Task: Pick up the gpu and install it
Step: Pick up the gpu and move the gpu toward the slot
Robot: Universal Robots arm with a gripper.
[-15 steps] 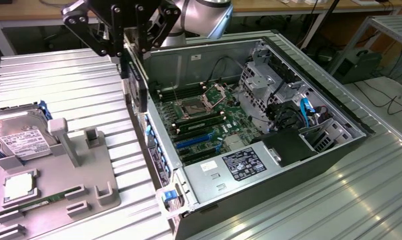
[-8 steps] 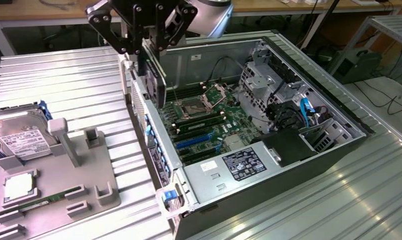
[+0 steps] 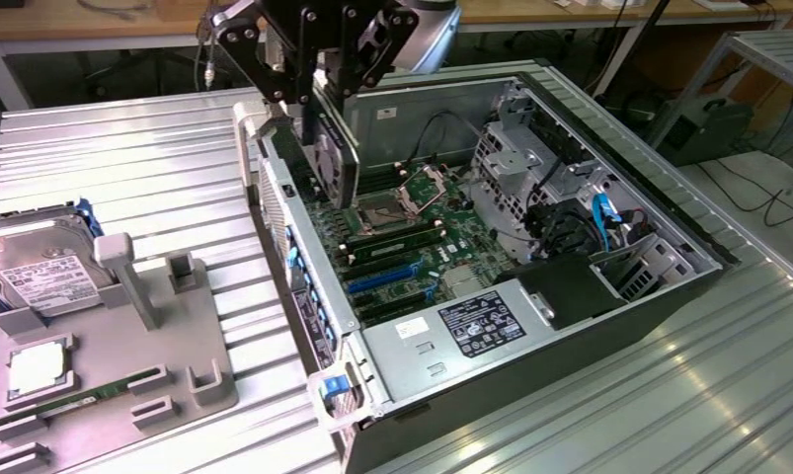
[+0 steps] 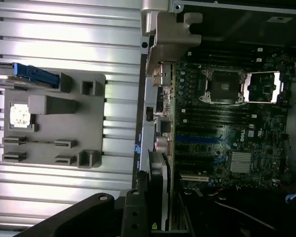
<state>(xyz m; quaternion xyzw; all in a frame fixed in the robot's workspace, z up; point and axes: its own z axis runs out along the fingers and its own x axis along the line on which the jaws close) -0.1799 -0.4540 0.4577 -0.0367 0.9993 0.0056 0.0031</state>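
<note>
1. My claw (image 3: pixel 320 91) was clamped on the gpu (image 3: pixel 333 148), holding the dark card upright on its edge over the open computer case (image 3: pixel 660 197), close to the case's rear wall at the exterior view's left.
2. The card's lower edge hung well above the motherboard (image 3: pixel 416 247). It did not look seated in any slot, and the blue slots (image 3: pixel 376 281) lay apart from it.
3. If the card had come down off a slot's line, I judged its edge could have scraped board parts or the open processor socket (image 3: pixel 396 212) just beside it.
4. The card's end nearest the rear wall could have caught on that wall and tilted the card in my grip.
5. Pressing while misaligned could have twisted the thin card between my fingers.
6. The hard drive (image 3: pixel 40 272) and memory stick (image 3: pixel 80 403) rested on the gray tray (image 3: pixel 172 346) on the table (image 3: pixel 146 168), well apart from the card, so I judged them out of harm's way.
</note>
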